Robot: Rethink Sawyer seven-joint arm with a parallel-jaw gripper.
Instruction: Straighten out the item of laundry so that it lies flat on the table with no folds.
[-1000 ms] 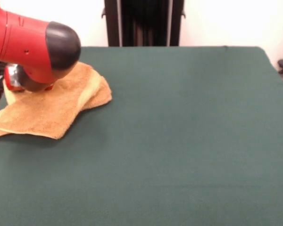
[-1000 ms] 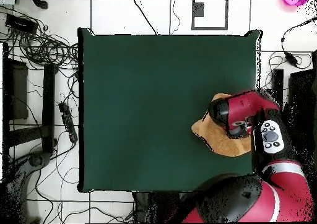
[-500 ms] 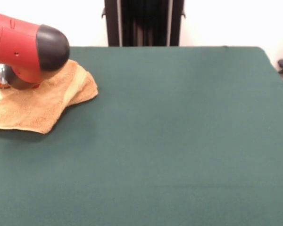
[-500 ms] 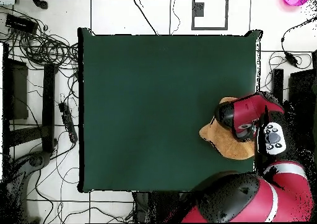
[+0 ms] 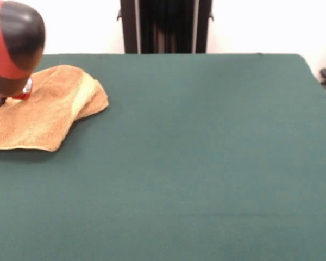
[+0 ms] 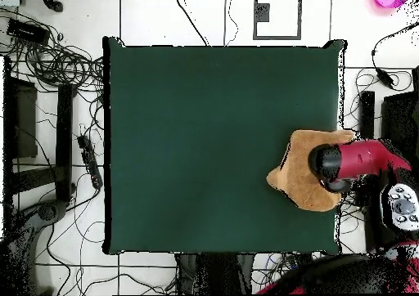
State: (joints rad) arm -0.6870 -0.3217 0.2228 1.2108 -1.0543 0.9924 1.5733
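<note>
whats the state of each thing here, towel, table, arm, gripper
towel: lying at the table's edge, not flat, one side folded over itself
table: green cloth cover smooth, bearing only the towel
arm: reaching in over the towel's edge
gripper: hidden under the arm, open or shut unclear

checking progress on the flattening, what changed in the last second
The red and black arm swung outward past the table's edge, and the golden-orange terry towel slid with it toward that edge. The towel stays folded over itself on the dark green felt table. Whether the arm is holding it is unclear.
</note>
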